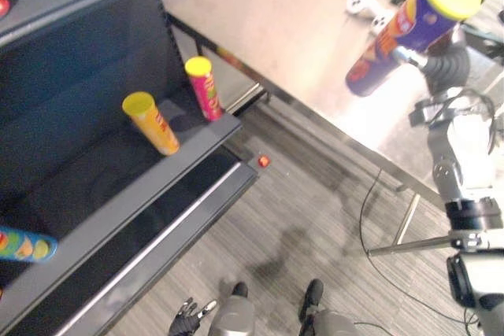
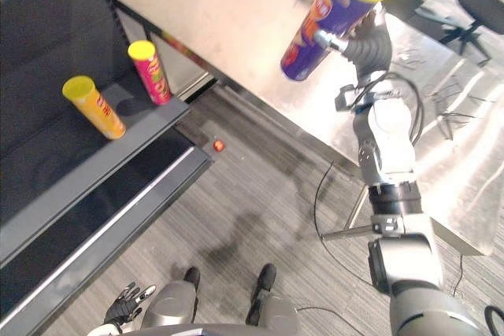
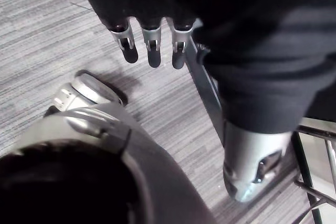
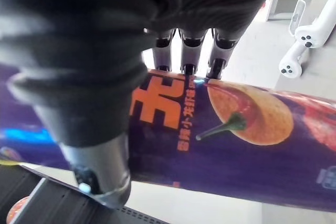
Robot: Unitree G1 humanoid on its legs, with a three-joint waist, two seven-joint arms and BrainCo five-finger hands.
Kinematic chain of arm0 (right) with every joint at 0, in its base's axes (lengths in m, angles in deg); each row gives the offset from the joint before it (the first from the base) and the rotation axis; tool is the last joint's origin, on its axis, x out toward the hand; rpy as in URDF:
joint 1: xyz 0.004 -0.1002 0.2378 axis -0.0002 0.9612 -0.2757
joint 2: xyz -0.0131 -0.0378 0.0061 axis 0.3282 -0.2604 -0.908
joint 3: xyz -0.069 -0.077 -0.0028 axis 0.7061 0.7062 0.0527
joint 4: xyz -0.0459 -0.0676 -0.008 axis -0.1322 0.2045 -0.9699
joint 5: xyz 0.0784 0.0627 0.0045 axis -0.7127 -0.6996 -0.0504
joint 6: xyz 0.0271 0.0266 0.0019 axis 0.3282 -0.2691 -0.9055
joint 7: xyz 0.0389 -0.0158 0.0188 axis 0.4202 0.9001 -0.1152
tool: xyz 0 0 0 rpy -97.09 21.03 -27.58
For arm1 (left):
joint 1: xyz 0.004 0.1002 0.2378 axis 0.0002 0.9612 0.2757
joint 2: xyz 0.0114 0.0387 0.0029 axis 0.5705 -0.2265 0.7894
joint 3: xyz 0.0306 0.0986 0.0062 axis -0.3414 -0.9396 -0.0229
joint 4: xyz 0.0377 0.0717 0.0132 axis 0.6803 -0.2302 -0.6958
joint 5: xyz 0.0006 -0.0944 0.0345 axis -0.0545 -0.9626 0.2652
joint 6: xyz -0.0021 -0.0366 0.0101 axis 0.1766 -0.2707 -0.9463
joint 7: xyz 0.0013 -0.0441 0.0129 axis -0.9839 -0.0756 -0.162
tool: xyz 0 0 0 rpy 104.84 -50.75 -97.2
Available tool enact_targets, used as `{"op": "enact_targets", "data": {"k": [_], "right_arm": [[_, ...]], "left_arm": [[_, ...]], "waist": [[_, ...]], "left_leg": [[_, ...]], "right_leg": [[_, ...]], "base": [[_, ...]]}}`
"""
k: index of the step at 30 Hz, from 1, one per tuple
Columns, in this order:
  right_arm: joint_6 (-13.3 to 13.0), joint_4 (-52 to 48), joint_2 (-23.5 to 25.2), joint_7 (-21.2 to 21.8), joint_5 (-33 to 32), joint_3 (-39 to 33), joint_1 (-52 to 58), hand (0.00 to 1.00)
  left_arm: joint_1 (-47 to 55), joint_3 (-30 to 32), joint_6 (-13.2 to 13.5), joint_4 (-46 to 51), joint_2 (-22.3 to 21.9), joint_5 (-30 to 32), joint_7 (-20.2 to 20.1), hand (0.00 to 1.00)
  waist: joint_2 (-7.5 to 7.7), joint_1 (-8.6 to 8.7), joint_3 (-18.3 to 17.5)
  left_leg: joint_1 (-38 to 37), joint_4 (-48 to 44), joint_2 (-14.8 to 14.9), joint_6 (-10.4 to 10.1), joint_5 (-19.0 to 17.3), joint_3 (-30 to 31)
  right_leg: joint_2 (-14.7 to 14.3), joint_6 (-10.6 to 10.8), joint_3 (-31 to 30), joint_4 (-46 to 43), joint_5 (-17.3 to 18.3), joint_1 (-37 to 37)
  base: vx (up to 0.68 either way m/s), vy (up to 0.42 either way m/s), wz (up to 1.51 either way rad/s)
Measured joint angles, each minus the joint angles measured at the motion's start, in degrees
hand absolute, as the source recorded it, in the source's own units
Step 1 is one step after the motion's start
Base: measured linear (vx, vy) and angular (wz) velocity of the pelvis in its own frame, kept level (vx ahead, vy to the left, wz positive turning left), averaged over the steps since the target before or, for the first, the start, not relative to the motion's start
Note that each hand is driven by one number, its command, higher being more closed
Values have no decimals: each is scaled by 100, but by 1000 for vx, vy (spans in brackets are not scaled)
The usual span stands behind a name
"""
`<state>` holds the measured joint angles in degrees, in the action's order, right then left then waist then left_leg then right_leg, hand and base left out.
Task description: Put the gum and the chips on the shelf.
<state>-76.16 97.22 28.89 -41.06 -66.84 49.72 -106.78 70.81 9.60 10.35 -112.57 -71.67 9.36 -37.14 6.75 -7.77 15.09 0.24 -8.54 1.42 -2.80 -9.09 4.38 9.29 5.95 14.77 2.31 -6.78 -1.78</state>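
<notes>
Containers, nearest first: a blue-and-green can (image 1: 24,244) stood upright at the near end of the dark shelf (image 1: 157,186), cut off by the edge of the view. Further along the same unit an orange can (image 1: 151,122) with a yellow lid stood lid-up on the board. A pink can (image 1: 203,88), also yellow-lidded, stood apart from it near the board's far corner. All lids were on, so contents could not be checked.

A small red object (image 1: 264,161) lay on the grey floor (image 1: 315,218) just off the shelf's corner. What it was could not be determined.

The purple chips can (image 1: 409,25), yellow lid on, was off the shelf. It was held in the air over the steel table (image 1: 299,29), tilted with the lid end highest. White controllers (image 1: 368,5) lay on the table beyond it.

Hands: the left hand (image 1: 189,319) hung low over the floor, its fingers (image 3: 152,45) straight and holding nothing. The right arm was raised upright beside the table. The right hand (image 2: 366,43) was clamped round the purple can's middle, with its fingers (image 4: 187,51) wrapped over the barrel.
</notes>
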Motion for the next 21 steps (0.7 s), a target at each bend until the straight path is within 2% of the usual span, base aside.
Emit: {"op": "enact_targets", "data": {"k": [2, 3, 5, 9, 15, 21], "right_arm": [[116, -303, 95, 111, 1, 1, 363, 100], [178, -484, 131, 209, 1, 3, 613, 100], [337, -828, 219, 337, 0, 3, 995, 100], [467, -1287, 289, 618, -7, 2, 1653, 100], [493, -1459, 292, 888, -7, 5, 2444, 100], [494, -1451, 349, 881, -17, 6, 2806, 100]], "left_arm": [[-12, 83, 2, -85, -48, 9, 48, 0], [-6, 151, 0, -167, -67, 10, 52, 0], [9, 169, -7, -281, -68, 9, 53, 0], [38, 236, -76, -437, -68, 5, 42, 0], [43, 264, -80, -557, -73, -9, 50, 0], [43, 254, -82, -617, -82, -125, 66, 0]], "waist": [[-5, 12, -109], [-1, 117, -190], [-3, 175, -278], [-4, 309, -455], [-59, 429, -728], [-116, 533, -737]], "left_leg": [[-76, 26, 24, -2, -13, -126], [-78, 31, 30, -3, -20, -155], [-113, 39, 43, -13, -33, -230], [-144, 55, 131, -47, -57, -347], [-177, 107, 160, -71, -70, -401], [-326, 146, 154, -70, -103, -493]], "right_leg": [[-29, -10, -130, 13, 7, 4], [-34, -41, -131, 27, 33, 6], [-72, -82, -203, 67, 51, 6], [-119, -98, -288, 89, 39, 8], [-162, -67, -364, 275, -127, 21], [-189, -39, -429, 366, -157, 162]], "base": [[-34, -10, -30], [-49, -14, -21], [-43, -13, -20], [-14, -21, -16], [49, 6, -7], [15, 12, -8]]}}
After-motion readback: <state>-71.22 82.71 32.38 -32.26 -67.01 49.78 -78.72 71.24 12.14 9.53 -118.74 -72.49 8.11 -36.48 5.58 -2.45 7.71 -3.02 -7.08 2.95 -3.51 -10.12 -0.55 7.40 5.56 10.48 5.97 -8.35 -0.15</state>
